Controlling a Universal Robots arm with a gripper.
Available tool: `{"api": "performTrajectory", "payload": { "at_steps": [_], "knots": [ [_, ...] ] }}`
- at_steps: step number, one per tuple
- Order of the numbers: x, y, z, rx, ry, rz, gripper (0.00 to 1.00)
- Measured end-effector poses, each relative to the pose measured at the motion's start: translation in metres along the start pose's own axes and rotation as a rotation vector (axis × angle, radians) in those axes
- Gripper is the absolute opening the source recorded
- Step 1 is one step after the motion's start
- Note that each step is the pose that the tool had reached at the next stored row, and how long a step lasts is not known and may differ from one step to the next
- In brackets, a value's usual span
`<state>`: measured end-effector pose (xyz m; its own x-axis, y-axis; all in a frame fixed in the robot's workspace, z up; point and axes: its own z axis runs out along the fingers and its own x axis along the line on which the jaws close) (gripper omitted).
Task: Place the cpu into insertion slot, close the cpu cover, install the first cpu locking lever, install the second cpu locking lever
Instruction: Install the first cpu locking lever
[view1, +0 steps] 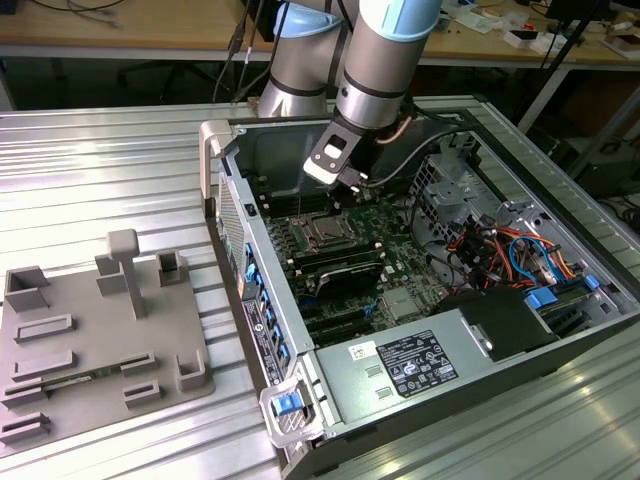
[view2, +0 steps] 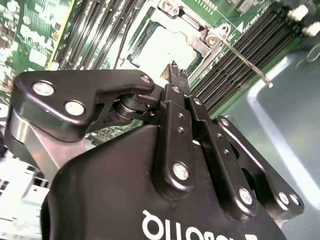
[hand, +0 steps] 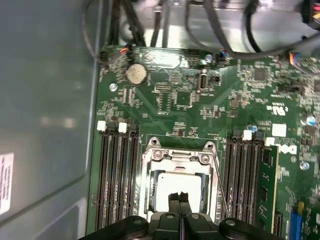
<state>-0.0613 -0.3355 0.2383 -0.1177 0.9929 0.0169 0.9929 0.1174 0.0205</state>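
– Where's the small silver-grey square cpu?
– Seated in the dark metal-framed insertion slot, thin silvery cpu cover lying over it. Black gripper just above, jaws clenched on nothing.

The exterior view overlooks the computer case from afar; both close wrist views face the insertion slot just beyond the fingers.

The tool, tips together, hangs near the cpu cover framing the cpu.
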Motion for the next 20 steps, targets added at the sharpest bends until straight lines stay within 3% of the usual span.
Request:
{"api": "performTrajectory", "payload": {
  "at_steps": [3,5,9,20],
  "knots": [
    [0.0,0.0,0.0,0.0013,0.0018,-0.084,0.11],
    [0.0,0.0,-0.0028,0.0017,0.0021,-0.105,0.11],
    [0.0001,0.0002,-0.0082,0.0017,0.0026,-0.114,0.11],
    [0.0001,0.0002,-0.0083,0.0018,0.0024,-0.115,0.11]
  ]
}}
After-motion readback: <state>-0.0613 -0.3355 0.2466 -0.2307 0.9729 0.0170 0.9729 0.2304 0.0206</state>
